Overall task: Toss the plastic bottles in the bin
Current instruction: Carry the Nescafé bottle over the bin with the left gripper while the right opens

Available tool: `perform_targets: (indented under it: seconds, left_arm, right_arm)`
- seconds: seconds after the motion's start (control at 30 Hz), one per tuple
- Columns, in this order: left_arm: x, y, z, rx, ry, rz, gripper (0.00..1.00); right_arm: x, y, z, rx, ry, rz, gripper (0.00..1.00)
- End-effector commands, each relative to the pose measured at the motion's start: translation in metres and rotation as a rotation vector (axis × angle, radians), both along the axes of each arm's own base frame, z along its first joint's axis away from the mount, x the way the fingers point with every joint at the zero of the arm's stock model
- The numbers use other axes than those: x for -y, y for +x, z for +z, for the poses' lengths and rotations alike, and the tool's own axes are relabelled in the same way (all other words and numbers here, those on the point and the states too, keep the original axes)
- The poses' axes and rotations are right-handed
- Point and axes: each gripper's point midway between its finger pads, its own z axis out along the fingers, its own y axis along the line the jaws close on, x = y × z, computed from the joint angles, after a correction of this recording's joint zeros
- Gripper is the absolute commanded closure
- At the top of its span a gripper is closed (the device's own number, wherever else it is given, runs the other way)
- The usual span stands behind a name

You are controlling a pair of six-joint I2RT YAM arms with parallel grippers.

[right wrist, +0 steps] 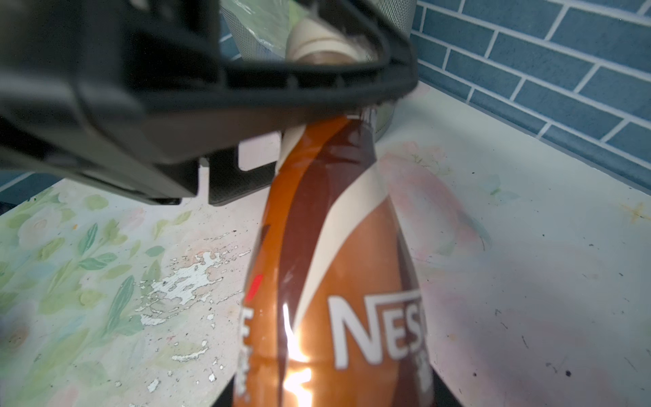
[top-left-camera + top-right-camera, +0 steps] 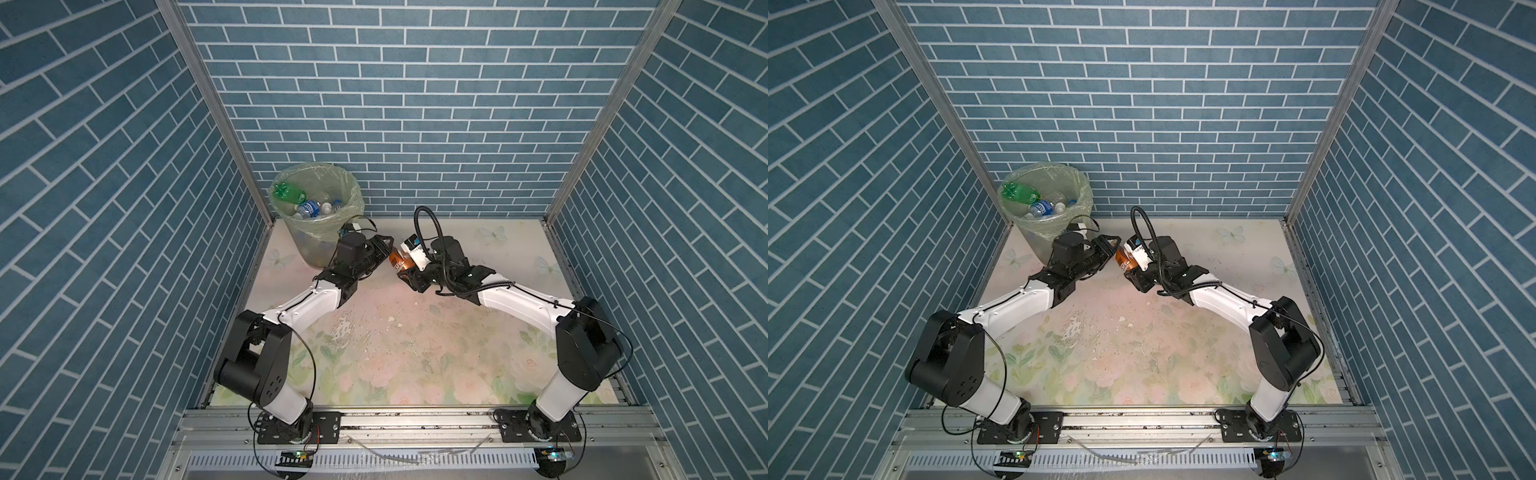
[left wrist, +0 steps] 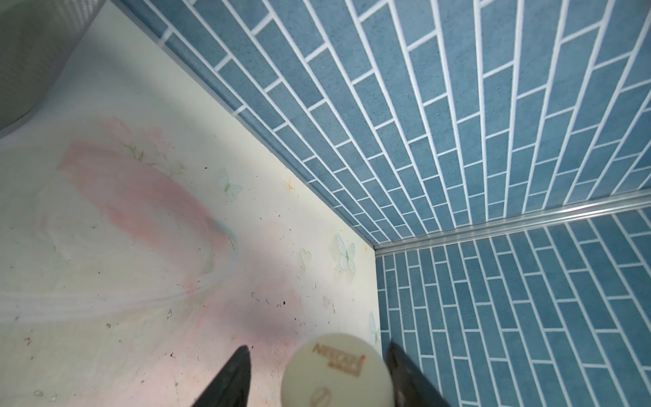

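A brown-labelled plastic bottle (image 2: 398,259) (image 2: 1124,259) hangs over the middle of the table, and my right gripper (image 2: 406,272) (image 1: 334,398) is shut on its body (image 1: 334,264). My left gripper (image 2: 383,246) (image 3: 317,347) meets it from the bin side, jaws around the cream cap (image 3: 334,373). One finger (image 3: 405,373) lies against the cap; the other finger (image 3: 232,377) stands a little off it. The bin (image 2: 353,195) (image 2: 1084,195) stands at the back left with a green bottle (image 2: 289,193) and several clear bottles (image 2: 309,208) inside.
Blue brick-pattern walls (image 2: 415,124) close the back and both sides. The floral table cover (image 2: 395,332) is worn and flaking in the middle. Both arm bases sit on the metal rail (image 2: 415,419) at the front edge.
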Motion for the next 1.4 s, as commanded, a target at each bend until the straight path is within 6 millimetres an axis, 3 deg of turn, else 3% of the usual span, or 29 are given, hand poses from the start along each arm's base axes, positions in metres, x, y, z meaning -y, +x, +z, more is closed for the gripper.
perform_targets:
  seconds: [0.0,0.17,0.3,0.53,0.67,0.9,1.03,1.2,1.37]
  left_arm:
    - [0.01,0.002,0.012,0.047,0.034,-0.023,0.5]
    - [0.018,0.002,0.009,0.043,0.063,-0.052,0.57]
    - [0.018,0.001,0.008,0.041,0.072,-0.055,0.69]
    - [0.014,0.0,0.016,0.062,0.175,-0.07,0.7]
    - [0.007,0.003,0.03,0.095,0.284,-0.08,0.71]
    - [-0.015,0.012,0.09,0.233,0.47,-0.049,0.71]
    - [-0.038,0.021,0.134,0.327,0.563,0.027,0.7]
    - [-0.077,0.036,0.206,0.476,0.655,0.164,0.7]
    - [-0.116,0.045,0.286,0.627,0.734,0.319,0.69]
  right_arm:
    - [0.0,-0.005,0.011,0.001,0.051,0.004,0.64]
    - [-0.002,-0.006,0.01,-0.004,0.058,0.015,0.64]
    - [-0.001,-0.006,0.01,-0.002,0.057,0.012,0.61]
    - [0.004,-0.007,0.012,0.007,0.054,-0.003,0.37]
    - [0.008,-0.008,0.026,0.028,0.079,-0.015,0.21]
    - [0.017,-0.009,0.076,0.116,0.159,-0.048,0.01]
    - [0.02,-0.006,0.1,0.17,0.181,-0.066,0.01]
    - [0.017,0.005,0.135,0.221,0.211,-0.087,0.01]
    - [0.005,0.012,0.186,0.284,0.284,-0.066,0.01]
